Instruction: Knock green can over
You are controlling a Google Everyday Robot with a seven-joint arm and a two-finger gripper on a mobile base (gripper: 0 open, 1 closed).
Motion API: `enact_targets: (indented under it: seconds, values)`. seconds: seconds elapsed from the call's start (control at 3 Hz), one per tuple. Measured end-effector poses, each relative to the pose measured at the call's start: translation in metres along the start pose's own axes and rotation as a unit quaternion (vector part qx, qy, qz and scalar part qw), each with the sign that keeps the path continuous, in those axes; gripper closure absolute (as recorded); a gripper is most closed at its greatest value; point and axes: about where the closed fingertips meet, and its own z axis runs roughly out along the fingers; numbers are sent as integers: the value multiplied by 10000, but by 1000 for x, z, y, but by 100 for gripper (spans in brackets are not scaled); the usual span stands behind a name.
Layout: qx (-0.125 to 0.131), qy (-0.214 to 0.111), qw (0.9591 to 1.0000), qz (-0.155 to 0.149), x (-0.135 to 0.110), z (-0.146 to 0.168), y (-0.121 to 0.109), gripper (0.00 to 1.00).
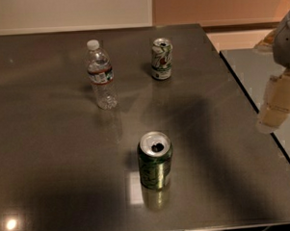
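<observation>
The green can stands upright on the dark grey table, near the front middle. It is shiny dark green with pale lettering and an opened silver top. My gripper shows at the right edge of the camera view as pale cream parts under a grey arm piece. It hangs above the table's right edge, well to the right of the can and apart from it.
A mostly white can with green and red marks stands upright at the back middle. A clear plastic water bottle with a white cap stands to its left. A second grey surface adjoins on the right.
</observation>
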Motion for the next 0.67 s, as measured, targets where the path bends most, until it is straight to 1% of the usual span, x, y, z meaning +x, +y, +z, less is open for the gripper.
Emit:
enact_targets:
  seconds: [0.33,0.67]
  values:
    - [25,-26,10000,-9,-1,-1,0,0]
    - [-56,-323,9994,-92,-12,5,5,0]
